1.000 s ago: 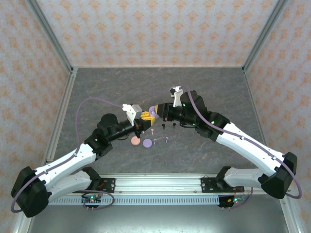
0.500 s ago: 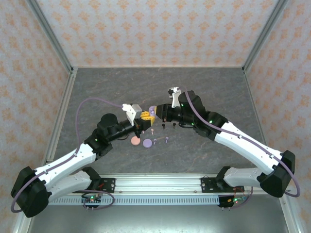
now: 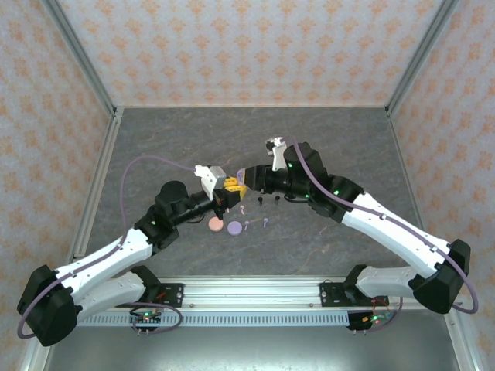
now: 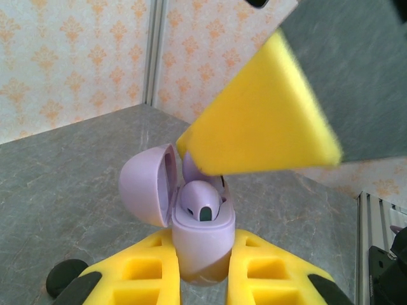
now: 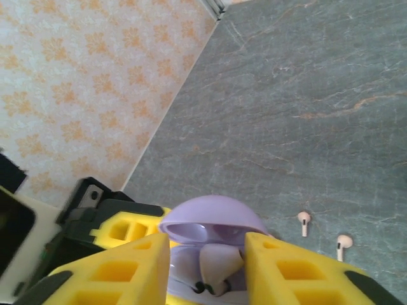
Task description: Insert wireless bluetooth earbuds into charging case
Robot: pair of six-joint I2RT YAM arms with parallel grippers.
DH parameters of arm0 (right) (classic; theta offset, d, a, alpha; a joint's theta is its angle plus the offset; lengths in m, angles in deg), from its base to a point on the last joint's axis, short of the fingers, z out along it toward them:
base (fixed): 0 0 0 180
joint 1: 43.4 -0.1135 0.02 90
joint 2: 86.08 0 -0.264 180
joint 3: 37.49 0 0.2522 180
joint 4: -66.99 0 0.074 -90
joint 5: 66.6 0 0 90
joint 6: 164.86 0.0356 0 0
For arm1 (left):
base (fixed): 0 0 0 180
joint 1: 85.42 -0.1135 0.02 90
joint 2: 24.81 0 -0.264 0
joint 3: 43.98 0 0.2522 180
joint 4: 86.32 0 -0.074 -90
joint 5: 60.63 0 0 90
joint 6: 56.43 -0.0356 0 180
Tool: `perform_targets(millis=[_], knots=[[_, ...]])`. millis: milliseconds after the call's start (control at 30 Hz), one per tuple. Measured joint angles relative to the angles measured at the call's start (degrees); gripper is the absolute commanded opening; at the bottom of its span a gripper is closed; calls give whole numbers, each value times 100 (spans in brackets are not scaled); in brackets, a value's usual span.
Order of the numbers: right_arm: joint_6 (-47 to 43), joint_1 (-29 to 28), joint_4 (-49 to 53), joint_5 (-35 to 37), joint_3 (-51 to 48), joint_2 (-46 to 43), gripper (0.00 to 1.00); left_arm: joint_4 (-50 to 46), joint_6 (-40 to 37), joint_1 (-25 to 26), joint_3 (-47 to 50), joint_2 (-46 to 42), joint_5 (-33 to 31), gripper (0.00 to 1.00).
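Lilac all over: the charging case (image 4: 202, 244) is a small glossy lilac shell. It stands upright, and its lid (image 4: 147, 190) is swung open to the left in my left wrist feed. 1 lilac earbud (image 4: 201, 204) sits head-up in the mouth of the case, with a dark oval spot on its face. From the right wrist feed I can't tell how many buds are seated in there, it's too blurry.

My left hand (image 4: 200, 267) is pinching the lower body of the case, 1 yellow finger on each side, and holds it up off the table (image 3: 155, 147).

My right hand (image 5: 206, 248) faces the case from the opposite side. Its fingers are partly spread and straddle the open mouth, with the bud between them. I can't tell whether a pad touches the bud. In the left wrist feed, 1 finger (image 4: 261, 121) of that hand hangs just above the open case.

From the top camera, the left hand (image 3: 230, 189) and right hand (image 3: 244, 178) meet nose to nose mid-table, with the case between them.

Loose earbuds lie just on the near side of the hands: 2 black ones (image 3: 261, 202) and a few pale or lilac ones (image 3: 242, 209). A pink round case (image 3: 216, 225) and a lilac round case (image 3: 234, 228) sit side by side near them. The right wrist feed also picks up 2 pinkish-white buds (image 5: 304, 220) lying close together.
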Motion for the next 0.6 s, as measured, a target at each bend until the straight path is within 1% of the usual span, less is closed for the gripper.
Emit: perform_targets(millis=[100,233,333,367,433,600], knots=[[-184,2,114,-42,212,-31,54,9,0,0,0,0,-2,0],[-348,157,227,-136,280,-264,58,11,0,0,0,-4,2,0],[-376,450,262,-295,273,-479,59,11,0,0,0,-35,4,0],[-378,522,260,-378,271,-542,59,11,0,0,0,-52,4,0],[-380,575,262,-518,269,-605,63,15,0,0,4,-90,9,0],[-323,737,223,-1207,87,-623,73,22,22,0,11,-120,116,0]])
